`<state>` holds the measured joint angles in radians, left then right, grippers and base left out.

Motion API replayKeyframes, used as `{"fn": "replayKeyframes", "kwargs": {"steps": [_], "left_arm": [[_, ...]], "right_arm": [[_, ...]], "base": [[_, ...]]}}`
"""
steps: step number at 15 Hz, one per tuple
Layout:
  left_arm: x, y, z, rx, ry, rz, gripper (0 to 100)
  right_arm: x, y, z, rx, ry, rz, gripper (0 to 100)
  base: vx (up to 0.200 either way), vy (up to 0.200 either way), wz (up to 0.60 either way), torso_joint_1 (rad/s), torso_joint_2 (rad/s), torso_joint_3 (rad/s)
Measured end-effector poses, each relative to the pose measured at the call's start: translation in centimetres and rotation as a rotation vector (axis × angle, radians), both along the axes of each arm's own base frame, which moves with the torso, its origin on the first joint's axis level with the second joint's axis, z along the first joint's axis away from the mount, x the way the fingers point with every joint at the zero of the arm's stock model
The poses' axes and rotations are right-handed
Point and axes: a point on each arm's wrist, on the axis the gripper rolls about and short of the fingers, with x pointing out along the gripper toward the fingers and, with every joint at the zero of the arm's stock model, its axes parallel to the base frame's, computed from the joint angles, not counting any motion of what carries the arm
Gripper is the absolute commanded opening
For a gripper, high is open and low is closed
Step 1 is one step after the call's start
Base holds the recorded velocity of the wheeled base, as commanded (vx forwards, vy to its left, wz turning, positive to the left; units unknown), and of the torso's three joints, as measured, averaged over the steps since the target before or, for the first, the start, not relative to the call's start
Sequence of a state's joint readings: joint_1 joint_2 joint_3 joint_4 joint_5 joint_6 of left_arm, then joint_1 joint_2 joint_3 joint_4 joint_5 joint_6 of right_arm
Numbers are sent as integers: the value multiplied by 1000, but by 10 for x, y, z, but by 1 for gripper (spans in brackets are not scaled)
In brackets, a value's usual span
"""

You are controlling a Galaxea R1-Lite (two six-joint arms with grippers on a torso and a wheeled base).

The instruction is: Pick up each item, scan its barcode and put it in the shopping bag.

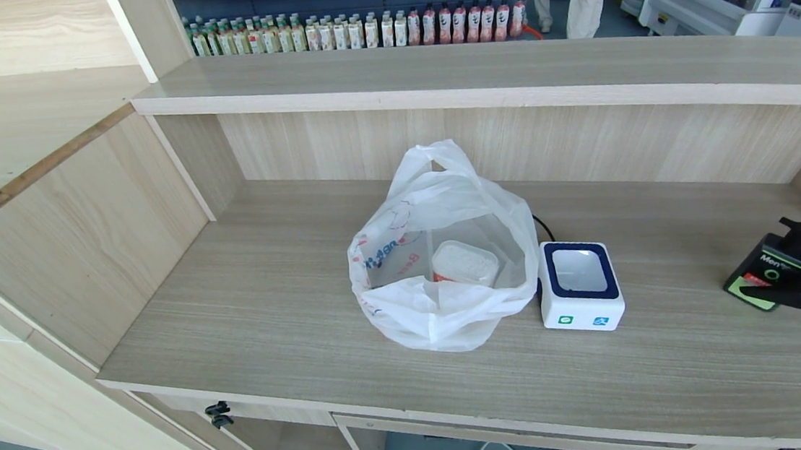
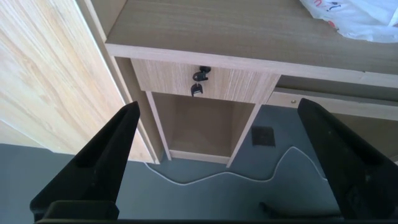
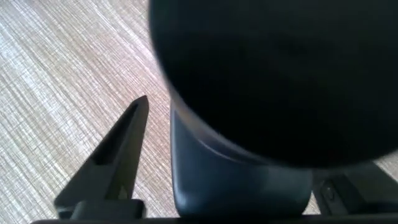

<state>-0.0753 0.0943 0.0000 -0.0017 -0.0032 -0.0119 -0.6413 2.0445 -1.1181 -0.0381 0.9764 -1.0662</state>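
Left gripper (image 2: pixel 219 107): fingers are spread wide apart, nothing is held between them. It is held in front of the counter (image 1: pixel 269 302), above the level of its top, pointed toward a drawer front with a key (image 2: pixel 199 82) in its lock. A white cable (image 2: pixel 217 177) is seen on the floor under it.

Mid-counter: the shopping bag (image 1: pixel 451 307) is stood open, handles up. A white lidded container (image 1: pixel 463 263) is seen inside it. The scanner (image 1: pixel 580 285), a white box with a dark-framed window facing up, is placed just beside the bag on the robot's right.

Right gripper (image 1: pixel 792 262): it is closing on a dark item with a green label (image 1: pixel 753 282) at the far right of the counter, well apart from the scanner. The item is tilted. In the right wrist view one finger (image 3: pixel 118 155) is seen beside the item's dark rounded body (image 3: pixel 261 81), with counter grain behind.

Behind the counter wall, a row of bottles (image 1: pixel 354 32) is noted.
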Motion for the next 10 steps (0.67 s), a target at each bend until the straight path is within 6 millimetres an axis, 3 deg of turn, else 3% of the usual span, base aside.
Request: {"fn": "replayKeyframes", "kwargs": {"steps": [7,10], "left_arm": [[0,0,0,0,0,0,100],[0,0,0,0,0,0,100]], "right_arm": [[3,5,5,19,-42,46,0],[-1,11,24,-9,-100,66,0]], "base": [[0,0,0,0,0,0],[0,0,0,0,0,0]]}}
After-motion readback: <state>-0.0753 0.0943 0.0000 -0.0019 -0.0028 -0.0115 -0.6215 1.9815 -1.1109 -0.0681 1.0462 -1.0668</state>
